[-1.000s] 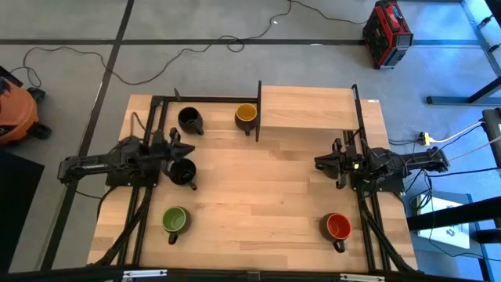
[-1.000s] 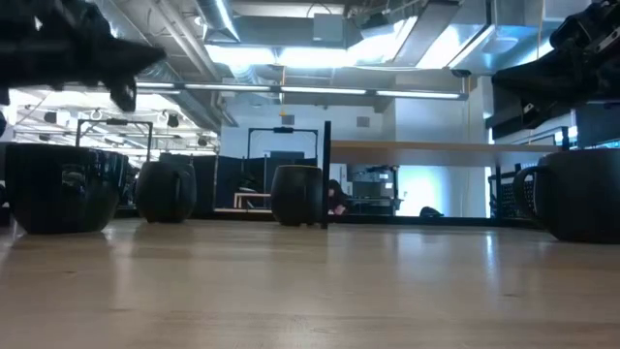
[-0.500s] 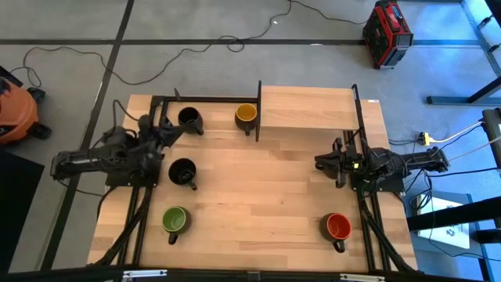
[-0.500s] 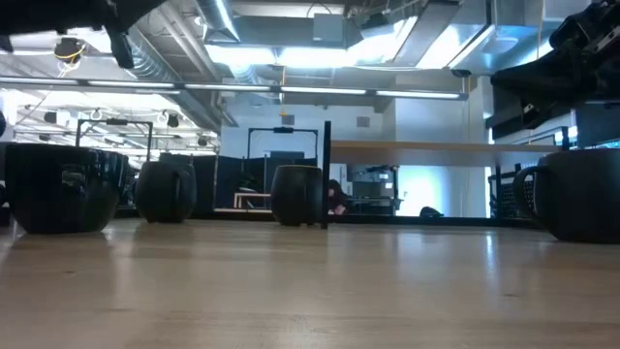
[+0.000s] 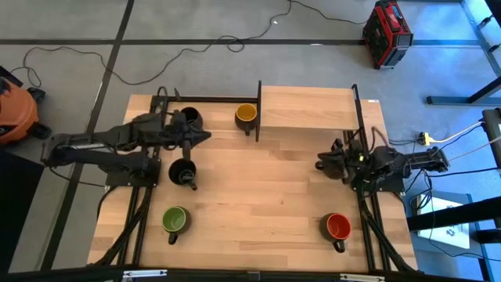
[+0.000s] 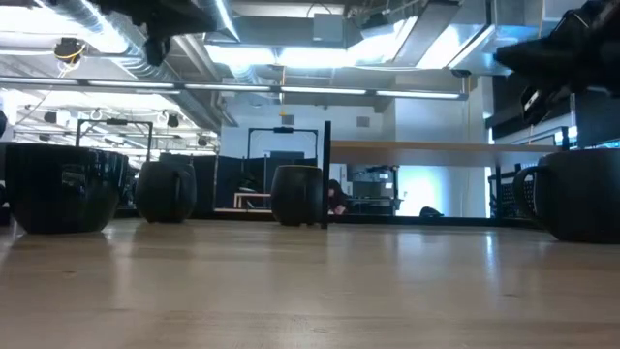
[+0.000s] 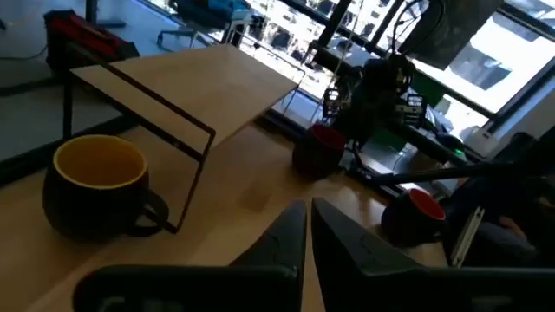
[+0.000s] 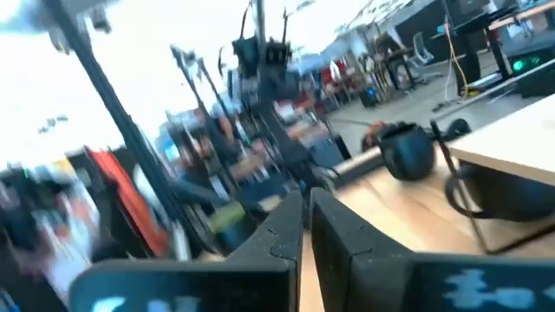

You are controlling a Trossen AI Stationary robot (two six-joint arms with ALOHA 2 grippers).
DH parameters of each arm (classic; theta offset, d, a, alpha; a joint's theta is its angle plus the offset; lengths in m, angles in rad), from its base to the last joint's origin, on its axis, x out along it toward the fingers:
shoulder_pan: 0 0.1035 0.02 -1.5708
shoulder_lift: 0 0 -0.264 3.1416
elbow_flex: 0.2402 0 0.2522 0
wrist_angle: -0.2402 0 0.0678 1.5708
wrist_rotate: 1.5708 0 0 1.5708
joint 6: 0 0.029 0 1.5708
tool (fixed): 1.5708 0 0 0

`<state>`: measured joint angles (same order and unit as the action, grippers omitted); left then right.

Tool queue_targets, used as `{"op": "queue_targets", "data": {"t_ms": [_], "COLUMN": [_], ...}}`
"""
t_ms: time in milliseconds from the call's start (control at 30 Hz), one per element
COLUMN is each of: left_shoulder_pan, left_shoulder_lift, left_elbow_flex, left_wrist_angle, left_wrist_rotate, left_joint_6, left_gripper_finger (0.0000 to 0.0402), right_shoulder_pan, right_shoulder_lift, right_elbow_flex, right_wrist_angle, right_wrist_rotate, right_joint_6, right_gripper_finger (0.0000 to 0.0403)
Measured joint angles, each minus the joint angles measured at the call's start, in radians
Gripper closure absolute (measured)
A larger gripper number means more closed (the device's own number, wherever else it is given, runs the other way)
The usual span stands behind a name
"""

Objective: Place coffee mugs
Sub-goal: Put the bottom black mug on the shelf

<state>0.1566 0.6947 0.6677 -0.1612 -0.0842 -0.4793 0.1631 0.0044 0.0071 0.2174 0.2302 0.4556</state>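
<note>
**Left claw sits between the two black mugs; the near one lies just toward you**

Start at the front edge of the worktop (image 5: 258,196): the green mug (image 5: 174,221) stands at front left, the red mug (image 5: 337,226) at front right, both well clear of either claw.

One step back, the near black mug (image 5: 182,171) stands upright, its handle pointing front-right. Your left claw (image 5: 202,137) hangs above the worktop just behind it and slightly to its right, fingers pressed together and empty. So the mug lies toward the front from the fingertips.

The right claw (image 5: 321,164), also closed and empty, waits at the right edge, well apart from these mugs; the left arm is clearly nearer.

Farther back, the far black mug (image 5: 190,118) is partly under the left arm, and the yellow mug (image 5: 246,115) stands beside the raised shelf (image 5: 307,108).
</note>
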Motion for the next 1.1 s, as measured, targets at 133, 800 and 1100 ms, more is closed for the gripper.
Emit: {"op": "queue_targets", "data": {"t_ms": [133, 800, 1100], "left_shoulder_pan": [0.001, -0.009, -0.032], "left_shoulder_lift": [0.056, 0.297, 0.450], "left_elbow_flex": [0.013, 0.254, 0.249], "left_wrist_angle": [0.015, -0.813, -0.874], "left_wrist_rotate": [-0.015, 0.256, 0.280], "left_joint_6": [0.010, -0.323, -0.432], "left_gripper_finger": [0.0387, 0.0234, 0.0231], "right_shoulder_pan": [0.000, 0.000, 0.000], "right_shoulder_lift": [0.000, 0.000, 0.000], "right_elbow_flex": [0.000, 0.000, 0.000], "right_wrist_angle": [0.100, 0.102, 0.013], "right_wrist_rotate": [0.049, 0.118, 0.118], "right_joint_6": [0.126, 0.208, 0.250], "right_gripper_finger": [0.0388, 0.0388, 0.0388]}}
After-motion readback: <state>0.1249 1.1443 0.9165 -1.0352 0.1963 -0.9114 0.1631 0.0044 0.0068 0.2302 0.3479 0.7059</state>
